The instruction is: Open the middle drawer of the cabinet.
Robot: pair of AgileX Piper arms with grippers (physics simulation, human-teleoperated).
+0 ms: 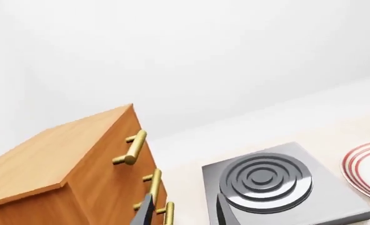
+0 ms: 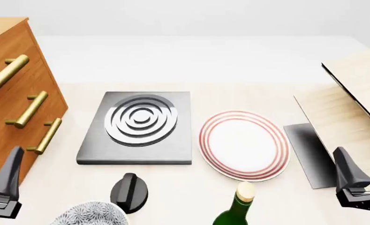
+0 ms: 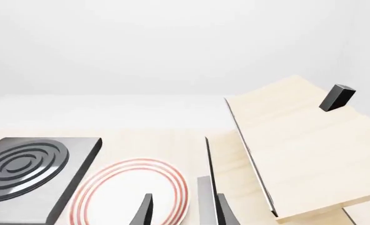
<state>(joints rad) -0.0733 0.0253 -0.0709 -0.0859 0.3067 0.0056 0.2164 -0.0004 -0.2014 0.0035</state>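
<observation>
Nothing is done yet: the middle drawer (image 2: 23,112) sits flush in the cabinet (image 2: 3,56) at far left. The left claw (image 2: 4,185), fingers apart, holds nothing near its base; reaching, gripping and pulling the handle remain.

Tall orange-brown wooden cabinet (image 2: 10,93): smooth satin grain; brass bar handles glossy. Grey square metal hob (image 2: 136,127): brushed, ring plate shiny. White red-rimmed plate (image 2: 244,144): smooth glaze. Pale light-wood boards (image 2: 353,108): matt. Green glass bottle (image 2: 236,211): glossy.
</observation>
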